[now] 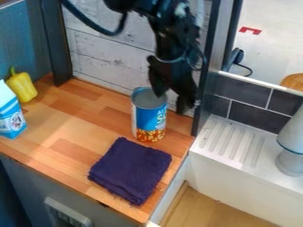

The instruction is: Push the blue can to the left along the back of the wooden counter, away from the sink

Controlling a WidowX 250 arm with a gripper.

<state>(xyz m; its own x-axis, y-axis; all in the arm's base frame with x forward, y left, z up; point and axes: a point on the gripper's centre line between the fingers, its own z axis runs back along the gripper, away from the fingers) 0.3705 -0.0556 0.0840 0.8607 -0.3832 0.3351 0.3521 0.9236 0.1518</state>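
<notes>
We see bright, soft light across the worktop [77, 122], with a pale sheen towards its left side. The arm [172, 40] looks nearly black, and we find the cabinet front [29, 186] much dimmer.

Behind 1 folded cloth [130, 170] stands 1 can [149, 116]; left, a carton [10, 116] (a pepper [22, 85] behind it).

blue-and-white cylindrical metal can with orange food picture [149, 116]: white lettering on blue band, two lines, cut off at curved side, no full word legible | blue-and-white paper carton [12, 116]: small dark print on white patch, too small to read surely
</notes>
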